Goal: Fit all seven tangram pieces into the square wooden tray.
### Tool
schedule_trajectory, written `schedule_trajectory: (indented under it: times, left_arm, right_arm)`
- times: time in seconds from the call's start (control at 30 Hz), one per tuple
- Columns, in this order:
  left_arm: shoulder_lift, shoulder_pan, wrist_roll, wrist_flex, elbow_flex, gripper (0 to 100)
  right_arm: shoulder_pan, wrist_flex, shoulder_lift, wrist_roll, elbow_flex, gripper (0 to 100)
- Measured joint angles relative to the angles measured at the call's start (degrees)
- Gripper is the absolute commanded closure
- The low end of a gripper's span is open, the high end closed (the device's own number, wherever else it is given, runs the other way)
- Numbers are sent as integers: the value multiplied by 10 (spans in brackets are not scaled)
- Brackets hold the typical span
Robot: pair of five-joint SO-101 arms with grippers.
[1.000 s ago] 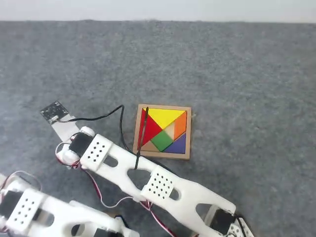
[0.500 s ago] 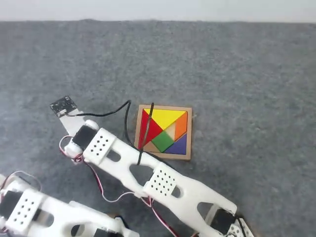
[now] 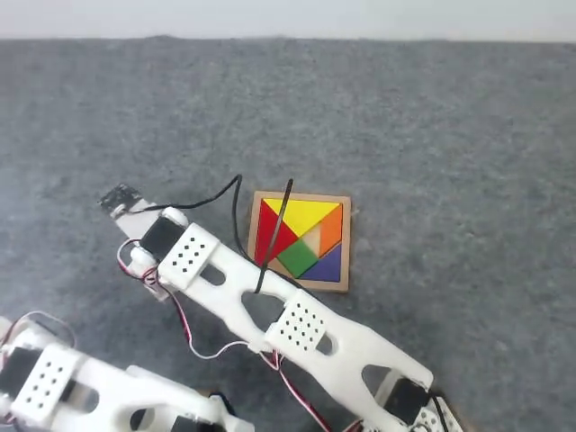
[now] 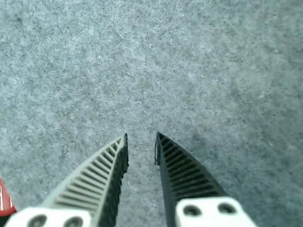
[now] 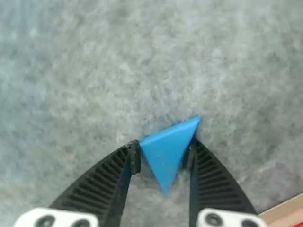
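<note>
Between jaws of right pincer point(image 5: 163, 150), blue triangle point(image 5: 166, 145)

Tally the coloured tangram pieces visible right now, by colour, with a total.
yellow piece: 1
red piece: 1
orange piece: 1
green piece: 1
purple piece: 1
blue triangle: 1
Total: 6
I cannot tell whether the tray's pale patches are pieces.

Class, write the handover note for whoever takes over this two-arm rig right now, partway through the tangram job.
Right gripper: shut on the blue triangle, at the carpet beside the tray.
Left gripper: fingers mostly closed, empty, over carpet.
Done: yellow, red, orange, green and purple pieces lie in the tray.
To do: seat the blue triangle; whether the pale patches are pieces or gaps, I cannot tell.
</note>
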Motion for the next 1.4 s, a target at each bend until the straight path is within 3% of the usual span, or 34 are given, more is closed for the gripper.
schedule_trajectory:
  times: [0.17, 0.93, 1.23, 1.4]
  left_arm:
    - [0, 0, 0, 0, 0, 902]
    - [0, 0, 0, 0, 0, 902]
    - [0, 0, 0, 0, 0, 902]
    - [0, 0, 0, 0, 0, 902]
  right_arm:
    - [0, 8, 0, 52, -1, 836]
    - [106, 30, -116, 55, -19, 831]
    - [49, -1, -57, -86, -20, 713]
    - [46, -53, -18, -108, -20, 704]
